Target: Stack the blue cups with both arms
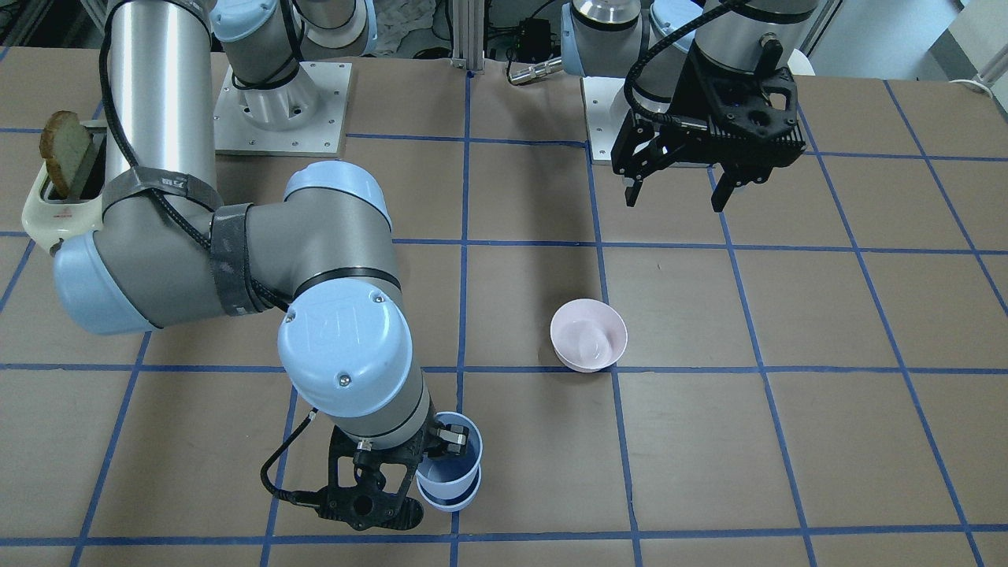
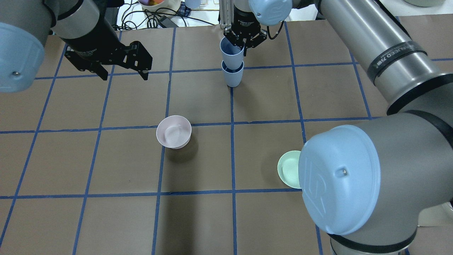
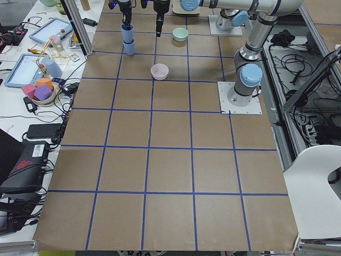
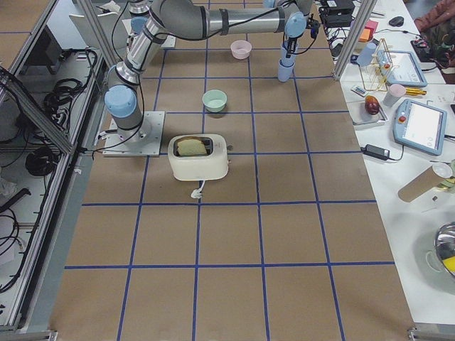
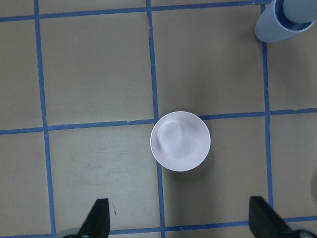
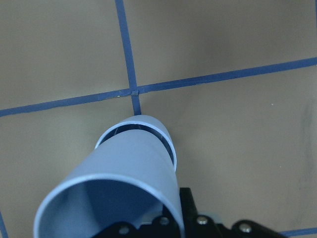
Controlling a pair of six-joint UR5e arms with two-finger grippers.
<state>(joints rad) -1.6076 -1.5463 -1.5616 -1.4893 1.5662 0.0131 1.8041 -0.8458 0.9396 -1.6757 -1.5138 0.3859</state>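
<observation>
Two blue cups stand nested on a blue tape line. The lower cup (image 2: 232, 77) rests on the table and the upper cup (image 2: 231, 49) sits partway inside it, its rim still high. My right gripper (image 2: 244, 43) is shut on the upper cup's rim wall, with one finger inside the cup (image 1: 453, 461). In the right wrist view the upper cup (image 6: 119, 193) fills the foreground and the lower cup's rim (image 6: 153, 123) rings its base. My left gripper (image 2: 124, 72) is open and empty, held above the table and well away from the cups, over the pink bowl (image 5: 180, 141).
The pale pink bowl (image 2: 173, 131) sits mid-table. A mint-green bowl (image 2: 288, 173) is partly hidden behind my right arm's elbow. A white toaster (image 1: 47, 213) with toast stands near the right arm's base. Operators' clutter lines the far table edge (image 4: 398, 71).
</observation>
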